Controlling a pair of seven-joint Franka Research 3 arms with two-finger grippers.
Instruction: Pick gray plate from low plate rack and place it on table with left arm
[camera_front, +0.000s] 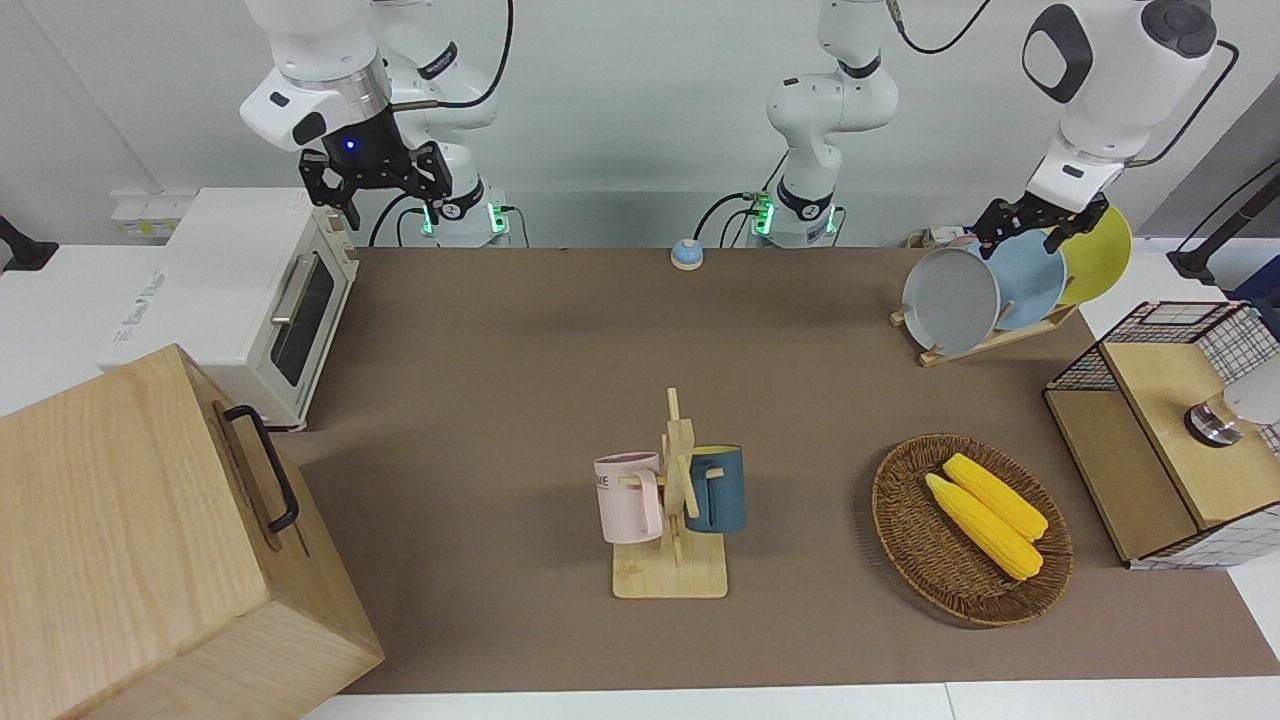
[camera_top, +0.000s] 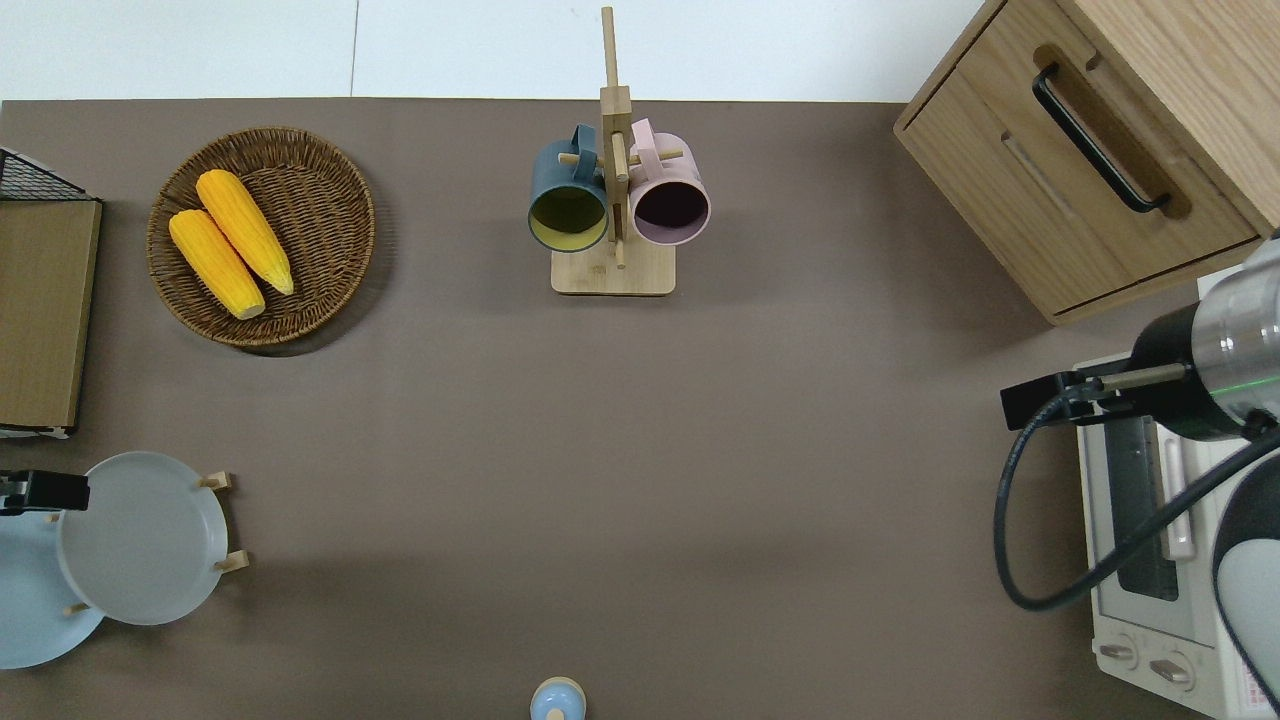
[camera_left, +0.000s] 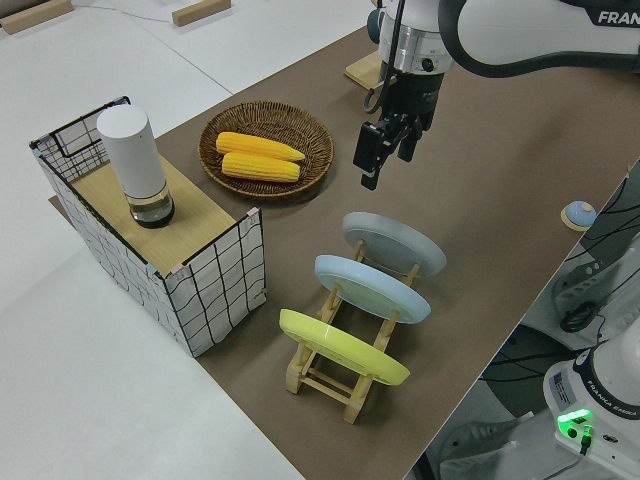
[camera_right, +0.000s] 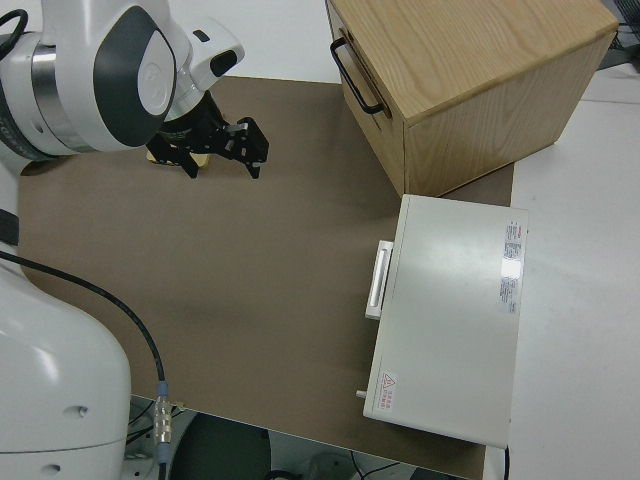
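Gray plate (camera_front: 950, 300) leaning tilted in the low plate rack (camera_front: 985, 343), occupying the slot at the rack's end toward the middle of the counter (camera_top: 640, 480), face turned away from the robots. Next slot along taken by a light blue plate (camera_front: 1030, 278), then a yellow plate (camera_front: 1098, 255) at the rack's other end, each overlapping the next in the front view. Rack standing near the left arm's end of the counter, close to the edge nearest the robots. Left end effector (camera_left: 383, 152) poised in the air above the rack, over the upper edges of the gray and light blue plates, fingers (camera_left: 369, 160) spread apart with nothing between them and not touching any plate. Farther from the robots than the rack, a woven basket (camera_top: 330, 180) holding two corn cobs (camera_top: 230, 243) side by side. Beside both, at the very end of the counter, a wire-sided box (camera_left: 215, 290) with a wooden top carrying a white cylinder (camera_left: 133, 160). Near the counter's middle, far from the robots, a wooden mug stand (camera_front: 672, 520) with a pink mug (camera_front: 629, 497) and a dark blue mug (camera_front: 717, 488) hung on opposite sides. Small blue bell (camera_front: 686, 254) at the edge nearest the robots. Toward the right arm's end, a white toaster oven (camera_front: 240, 300) and a wooden drawer cabinet (camera_front: 150, 540). Right arm parked, right end effector (camera_front: 372, 180) with fingers apart, empty.
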